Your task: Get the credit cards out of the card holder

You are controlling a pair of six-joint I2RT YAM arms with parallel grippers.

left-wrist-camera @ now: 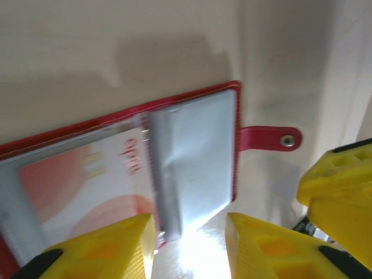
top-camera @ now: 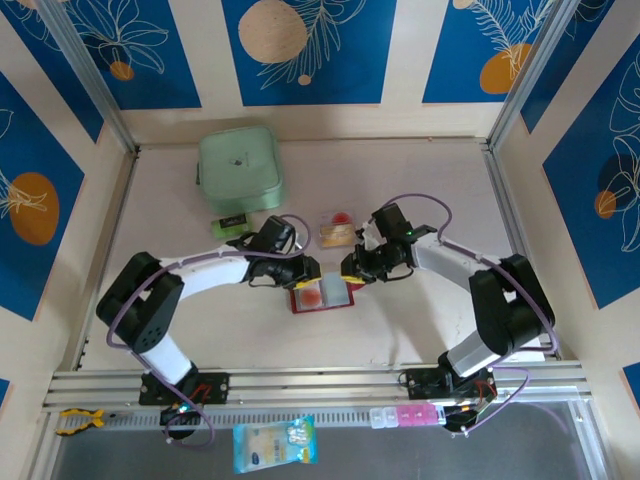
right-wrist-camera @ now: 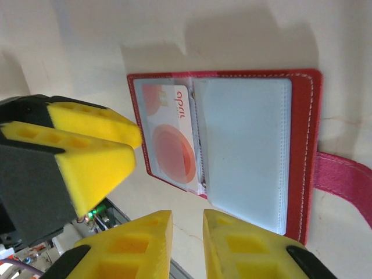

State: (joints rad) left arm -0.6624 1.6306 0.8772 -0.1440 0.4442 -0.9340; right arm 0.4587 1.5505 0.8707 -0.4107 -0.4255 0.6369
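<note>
The dark-red card holder lies open on the table between both grippers. A whitish credit card with a red disc sits in its left clear sleeve; the right sleeves look blank. The snap tab points away from the fold. My left gripper is open, with the sleeve stack's near corner poking in by its left finger. My right gripper hovers at the holder's near edge, its jaws a narrow gap apart with bare table between. Two loose cards, tan-gold and whitish-red, lie just behind.
A mint-green zip case stands at the back left, with a small green-and-black block in front of it. A metal rail runs along the near edge, and a blue-and-white packet lies below it. Side rails bound the table.
</note>
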